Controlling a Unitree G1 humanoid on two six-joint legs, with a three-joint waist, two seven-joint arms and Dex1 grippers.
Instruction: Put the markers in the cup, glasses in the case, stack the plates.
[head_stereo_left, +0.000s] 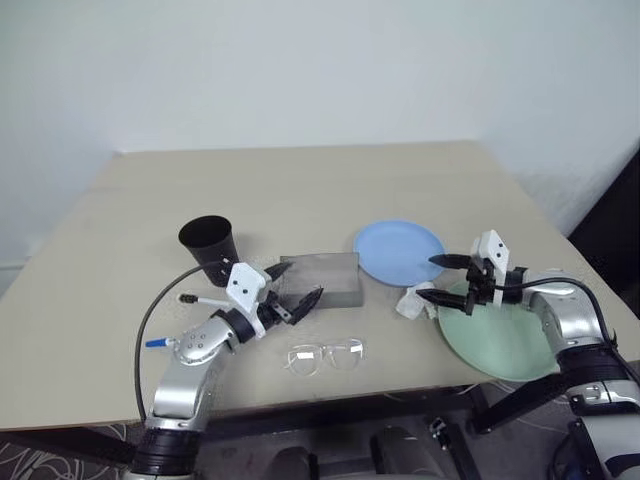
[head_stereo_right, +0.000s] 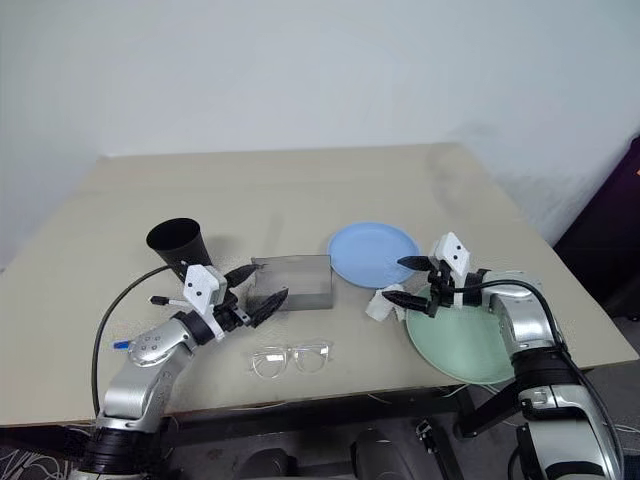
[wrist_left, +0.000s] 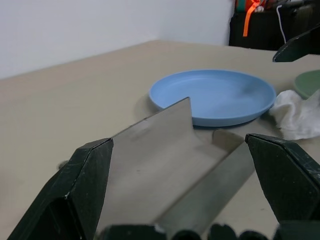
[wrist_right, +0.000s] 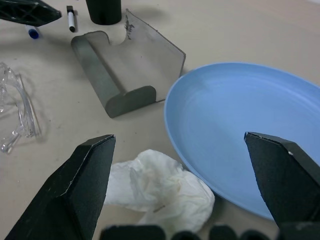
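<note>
Your beige desk (head_stereo_left: 300, 185) backs onto a white wall; both tools gape empty, left tool (head_stereo_left: 292, 290) over the grey case (head_stereo_left: 325, 278), right tool (head_stereo_left: 440, 278) beside the blue plate (head_stereo_left: 398, 248). The glasses (head_stereo_left: 325, 355) lie at the near edge: nudge them and they may fall.

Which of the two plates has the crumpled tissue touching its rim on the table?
Both, it seems: the tissue lies between the light blue plate and the mint green plate, against the rim of each. The green one sits under the right gripper.
</note>
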